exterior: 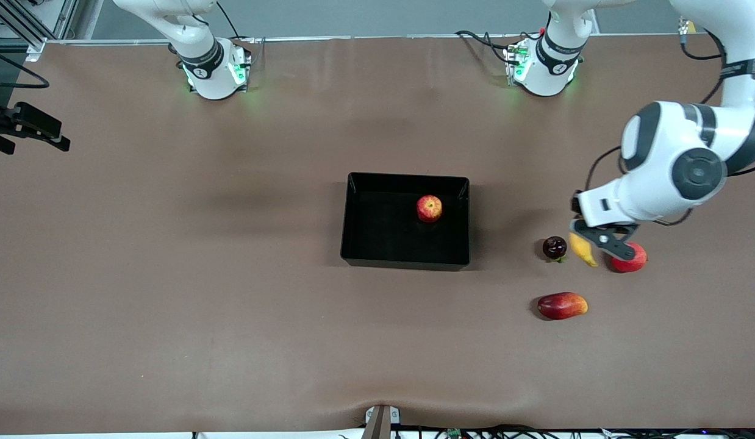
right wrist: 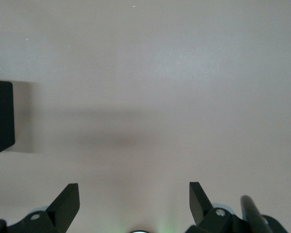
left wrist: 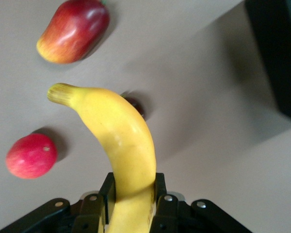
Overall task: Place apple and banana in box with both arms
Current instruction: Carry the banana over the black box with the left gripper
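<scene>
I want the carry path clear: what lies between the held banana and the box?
The dark round fruit and bare brown table, seen in the front view. The left gripper holds the banana over the dark round fruit; the box holds the apple.

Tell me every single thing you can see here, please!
box: one, black, middle of the table.
apple: one, red and yellow, in the box.
banana: one, yellow, held in the left gripper, lifted over the table between the dark fruit and the pink fruit.
dark fruit: one, dark red, round, toward the left arm's end.
pink fruit: one, pinkish red, round, partly under the left gripper.
long fruit: one, red and orange, nearer the front camera than the dark fruit.
left gripper: one, black, shut on the banana.
right gripper: one, black, open, waits over bare table.
</scene>
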